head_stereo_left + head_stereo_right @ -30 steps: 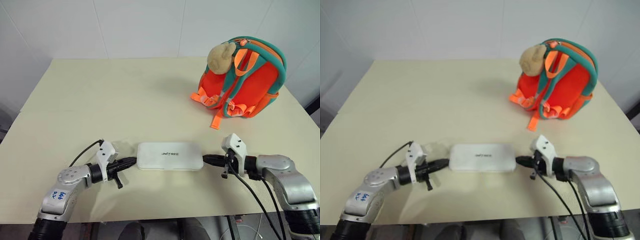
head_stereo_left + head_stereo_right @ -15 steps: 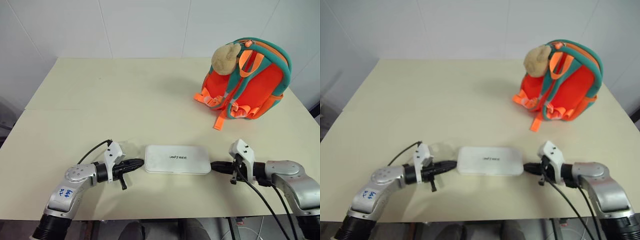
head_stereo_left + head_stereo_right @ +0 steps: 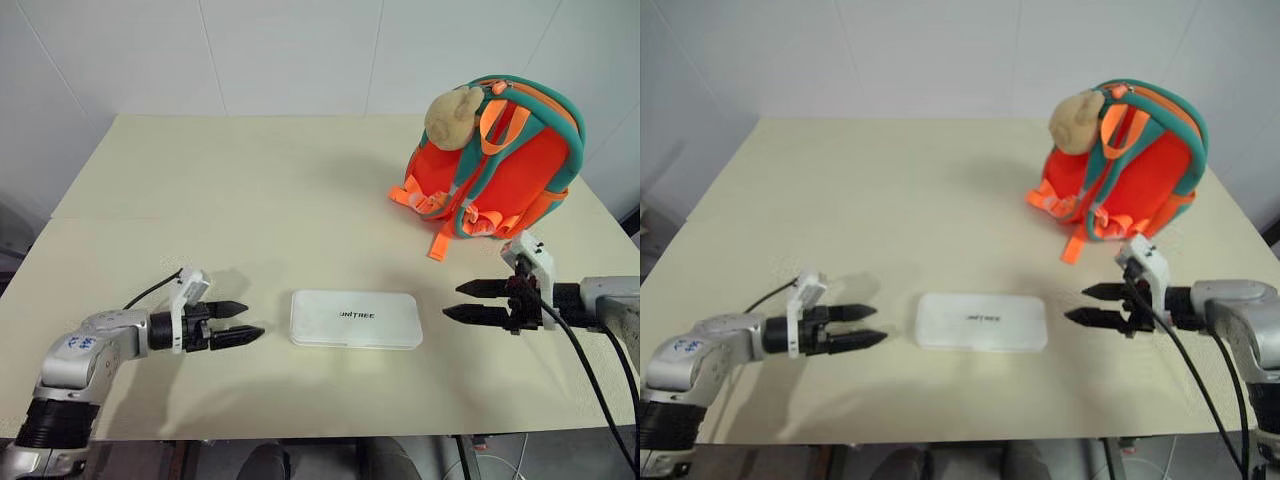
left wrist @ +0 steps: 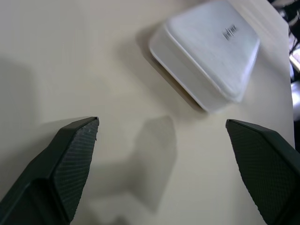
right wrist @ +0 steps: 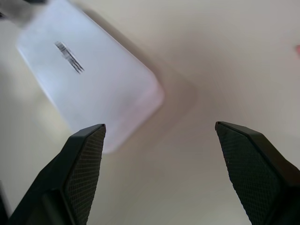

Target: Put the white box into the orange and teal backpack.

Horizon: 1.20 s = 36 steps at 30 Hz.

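The left end effector [image 3: 240, 320] hovers over the cream worktop [image 3: 250, 200] with its two black fingers spread wide apart, nothing between them. Its tips point toward the near short end of the white box [image 3: 356, 319], which lies flat on the worktop just beyond them, with a bare strip of worktop between fingertips and box. In the left wrist view the box [image 4: 206, 56] sits ahead of the parted fingers [image 4: 70, 159], its dark lettering facing up and its rounded corner turned toward them, with no contact.

The right end effector [image 3: 468, 301] faces the opposite short end of the same box, its fingers likewise spread wide and empty. It is also apart from the box, with a gap of worktop between. In the right wrist view the box [image 5: 89, 89] lies ahead of the parted fingers [image 5: 84, 164], closer to one finger than the other, lettering up.

So the white box rests between the two end effectors, lengthwise along the line joining them, touched by neither.

The orange and teal backpack [image 3: 500, 160] stands upright on the worktop beyond the right end effector and well apart from it, straps facing the camera. A tan plush toy [image 3: 450, 115] hangs at its upper part, on the side toward the left end effector. The box is well apart from the backpack.
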Tool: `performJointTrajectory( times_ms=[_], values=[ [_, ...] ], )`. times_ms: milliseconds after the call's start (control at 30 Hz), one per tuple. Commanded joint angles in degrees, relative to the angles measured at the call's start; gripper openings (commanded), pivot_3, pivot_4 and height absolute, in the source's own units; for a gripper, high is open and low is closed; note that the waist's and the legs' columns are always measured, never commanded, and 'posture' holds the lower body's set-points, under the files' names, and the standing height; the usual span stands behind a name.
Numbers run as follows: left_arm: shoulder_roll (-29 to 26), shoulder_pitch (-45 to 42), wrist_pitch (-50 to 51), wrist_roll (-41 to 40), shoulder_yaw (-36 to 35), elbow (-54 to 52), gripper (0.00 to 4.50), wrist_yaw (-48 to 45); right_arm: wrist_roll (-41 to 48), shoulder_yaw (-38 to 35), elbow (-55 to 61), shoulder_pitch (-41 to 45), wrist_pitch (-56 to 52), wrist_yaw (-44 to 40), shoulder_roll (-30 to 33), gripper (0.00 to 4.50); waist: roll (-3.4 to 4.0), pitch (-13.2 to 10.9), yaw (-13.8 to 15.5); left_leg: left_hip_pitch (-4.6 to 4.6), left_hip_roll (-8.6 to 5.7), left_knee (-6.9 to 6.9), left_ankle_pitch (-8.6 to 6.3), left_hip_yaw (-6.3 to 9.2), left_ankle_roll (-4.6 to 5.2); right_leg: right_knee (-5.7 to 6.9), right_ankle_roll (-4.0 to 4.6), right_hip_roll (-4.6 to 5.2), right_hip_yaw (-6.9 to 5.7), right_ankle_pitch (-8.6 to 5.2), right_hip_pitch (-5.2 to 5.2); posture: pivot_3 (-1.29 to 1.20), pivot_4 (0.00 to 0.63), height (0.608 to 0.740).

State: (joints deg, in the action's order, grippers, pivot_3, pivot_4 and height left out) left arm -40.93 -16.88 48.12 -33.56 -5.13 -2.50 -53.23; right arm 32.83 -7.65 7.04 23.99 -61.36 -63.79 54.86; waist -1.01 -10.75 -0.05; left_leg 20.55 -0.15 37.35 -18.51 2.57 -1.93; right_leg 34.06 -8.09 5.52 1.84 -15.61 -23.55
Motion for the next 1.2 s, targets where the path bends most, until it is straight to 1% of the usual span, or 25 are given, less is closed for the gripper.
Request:
performJointTrajectory(
  times_ms=[33, 167, 367, 500, 700, 833, 1200],
  values=[
    [1.7, -2.0, 4.4, -0.5, 0.1, 0.5, 4.48, 3.8, 3.4, 0.6, 1.0, 3.7, -6.0, 1.3, 0.0, 4.5, 0.0, 0.0, 0.0, 0.0, 0.0, -0.01, 0.0, 0.0, 0.0, 0.0, 0.0, -0.01, 0.0, 0.0, -0.01, 0.0, 0.15, 0.74],
    [3.5, -4.8, 12.6, -4.0, 1.8, -0.1, 4.48, 3.6, 4.5, 4.4, 1.8, 6.8, -9.4, 1.7, 0.2, 4.5, 0.0, 0.0, 0.0, -0.01, 0.01, -0.01, 0.01, 0.01, -0.01, 0.04, 0.0, -0.02, -0.01, 0.0, -0.02, 0.0, 0.15, 0.74],
    [7.4, -7.8, 18.0, -4.8, 3.8, -0.7, 4.48, 6.0, 3.2, 10.5, 2.5, 6.6, -9.7, 2.3, 0.8, 4.5, 0.0, 0.0, 0.1, 0.07, -0.08, 0.0, 0.01, 0.0, -0.01, 0.02, -0.07, 0.05, 0.0, 0.04, -0.02, 0.0, 0.15, 0.74],
    [7.7, -8.0, 20.1, -5.1, 4.9, -1.7, 4.48, 6.2, 2.3, 12.9, 1.5, 7.0, -9.5, 3.1, 0.6, 4.5, 0.0, 0.0, 0.1, 0.1, -0.07, -0.01, 0.07, -0.02, -0.14, 0.01, -0.09, 0.05, 0.0, 0.04, -0.03, 0.0, 0.15, 0.74],
    [8.7, -6.8, 20.9, -5.0, 6.6, -3.5, 4.48, 7.3, 1.8, 14.3, 0.6, 7.3, -8.6, 3.6, -1.2, 4.5, 0.0, 0.0, 0.1, 0.11, -0.07, -0.01, 0.07, -0.04, -0.14, -0.14, -0.08, 0.05, 0.01, 0.04, -0.02, 0.0, 0.15, 0.74],
    [10.4, -6.9, 21.3, -5.3, 7.0, -3.7, 4.48, 7.9, 1.7, 14.7, -0.1, 8.4, -8.2, 4.0, -2.8, 4.5, 0.0, 0.0, 0.2, 0.11, -0.08, 0.02, 0.07, -0.04, -0.14, -0.17, -0.08, 0.05, 0.01, 0.04, -0.02, 0.0, 0.15, 0.74],
    [14.2, -9.8, 23.2, -5.5, 7.9, 2.8, 4.48, 6.5, 1.8, 15.1, -0.2, 8.9, -7.1, 3.2, -3.3, 4.5, 0.0, 0.0, 0.6, 0.1, -0.1, 0.18, 0.06, -0.02, -0.13, -0.13, -0.1, 0.05, 0.01, 0.05, 0.04, 0.0, 0.15, 0.74]
  ],
)
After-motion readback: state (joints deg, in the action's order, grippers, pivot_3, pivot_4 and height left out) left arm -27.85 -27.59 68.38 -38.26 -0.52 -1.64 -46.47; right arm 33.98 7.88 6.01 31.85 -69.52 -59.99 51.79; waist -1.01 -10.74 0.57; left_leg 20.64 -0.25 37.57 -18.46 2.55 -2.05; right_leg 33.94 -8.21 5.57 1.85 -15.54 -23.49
